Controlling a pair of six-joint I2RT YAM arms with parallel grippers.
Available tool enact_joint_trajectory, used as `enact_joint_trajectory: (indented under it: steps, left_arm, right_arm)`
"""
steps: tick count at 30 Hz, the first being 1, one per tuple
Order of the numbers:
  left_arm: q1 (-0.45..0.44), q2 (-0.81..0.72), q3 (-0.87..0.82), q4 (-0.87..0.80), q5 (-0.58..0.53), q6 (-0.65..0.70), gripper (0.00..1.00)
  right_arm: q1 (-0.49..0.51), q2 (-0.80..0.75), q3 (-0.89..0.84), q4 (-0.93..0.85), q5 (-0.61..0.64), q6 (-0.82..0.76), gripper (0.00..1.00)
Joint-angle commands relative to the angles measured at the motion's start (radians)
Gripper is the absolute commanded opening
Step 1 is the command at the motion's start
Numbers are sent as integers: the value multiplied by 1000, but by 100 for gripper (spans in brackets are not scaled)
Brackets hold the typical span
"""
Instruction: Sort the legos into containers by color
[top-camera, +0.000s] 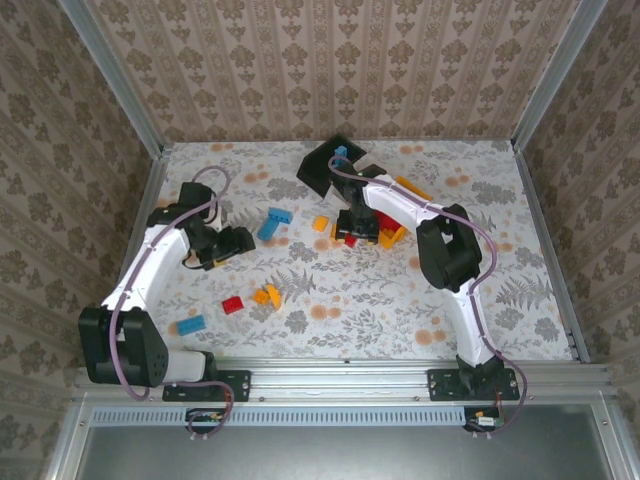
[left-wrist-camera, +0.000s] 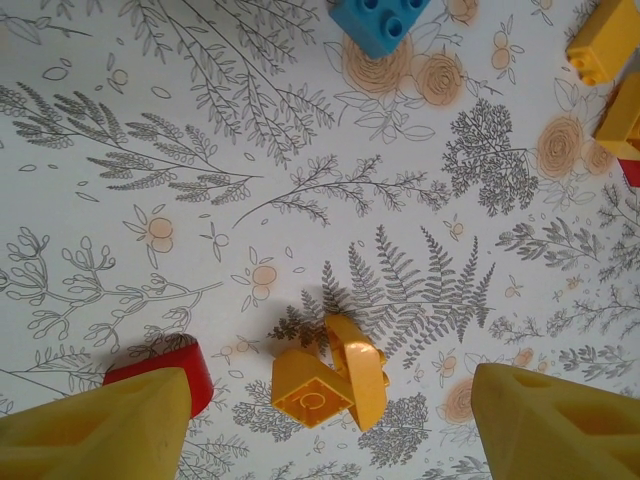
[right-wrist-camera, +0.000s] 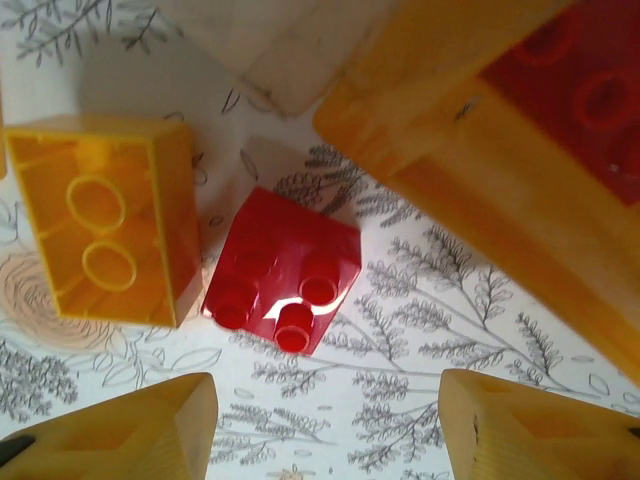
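My left gripper (left-wrist-camera: 330, 420) hangs open over the table, with two orange-yellow legos (left-wrist-camera: 330, 385) lying together between its fingers and below them. A red lego (left-wrist-camera: 165, 370) is partly hidden by the left finger. My right gripper (right-wrist-camera: 325, 430) is open and empty, and a red lego (right-wrist-camera: 285, 270) lies just ahead of its fingertips. Beside that one, an orange-yellow lego (right-wrist-camera: 100, 235) lies upside down. The orange-yellow container (right-wrist-camera: 480, 170) holds a red lego (right-wrist-camera: 580, 80). A corner of the white container (right-wrist-camera: 280, 50) shows. The black container (top-camera: 318, 170) holds a blue lego (top-camera: 342, 152).
Loose legos lie on the floral tabletop: a blue pair (top-camera: 275, 222), an orange one (top-camera: 320, 223), a red one (top-camera: 232, 305), an orange pair (top-camera: 268, 295) and a blue one (top-camera: 190, 325). Patterned walls close in the table at the back and both sides.
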Motion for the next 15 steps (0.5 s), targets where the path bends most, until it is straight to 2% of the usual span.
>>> enact_joint_trajectory:
  steps: [1,15]
  left_arm:
    - [19,-17,-10,-26,31,26,75]
    - [35,-23,16,-82,39,51,75]
  right_arm:
    - [-15,30,39,-25,44,43,61]
    - [-30,109,67,41,15,76,60]
